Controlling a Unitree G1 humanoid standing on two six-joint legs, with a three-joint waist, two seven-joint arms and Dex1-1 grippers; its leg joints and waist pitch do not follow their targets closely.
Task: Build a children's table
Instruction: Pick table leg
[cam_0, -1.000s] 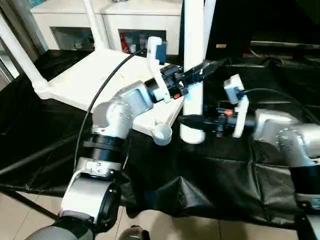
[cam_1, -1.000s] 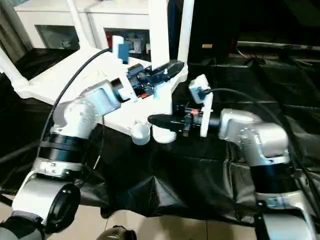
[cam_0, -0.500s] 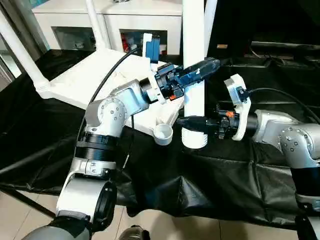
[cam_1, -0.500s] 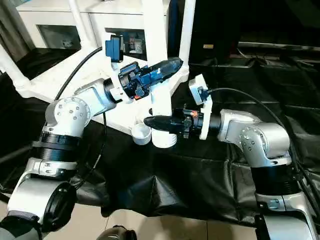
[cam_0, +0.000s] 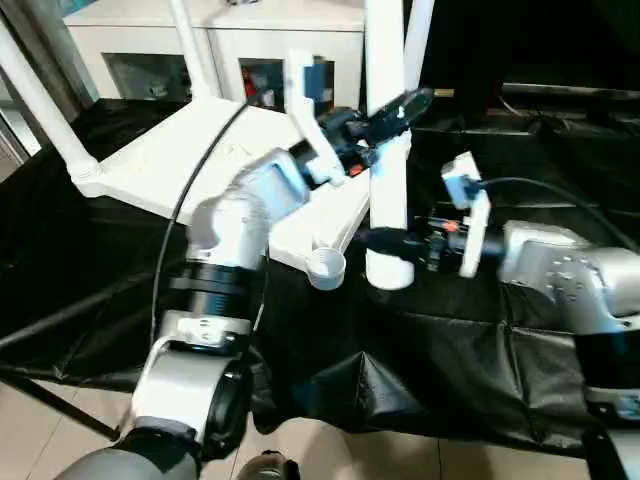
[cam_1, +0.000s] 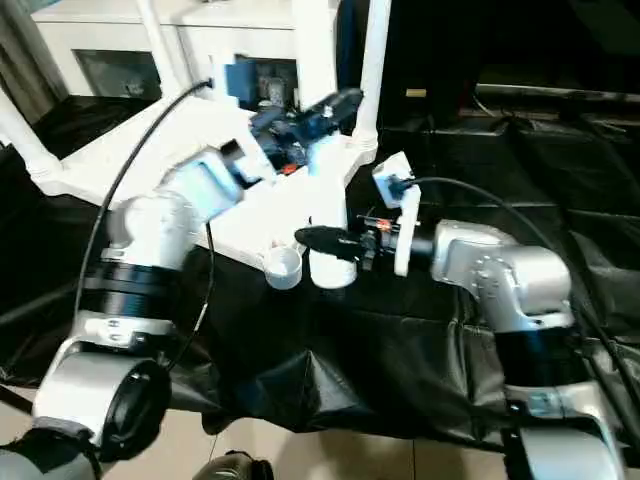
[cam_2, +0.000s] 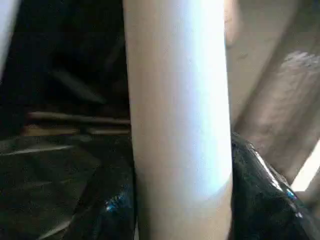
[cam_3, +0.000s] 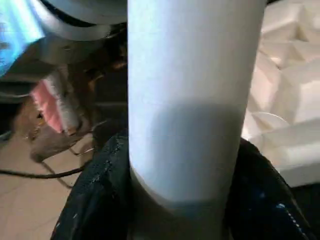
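A: What's carrying everything?

B: My work table (cam_0: 440, 350), draped in wrinkled black cloth, tiled floor (cam_0: 40, 440) below its near edge.

A: What's lying directly on it?

B: The white tabletop (cam_0: 170, 165), upside down, on the far left part of the cloth. One empty corner socket (cam_0: 325, 268) sits at its near corner, cloth bare around my side.
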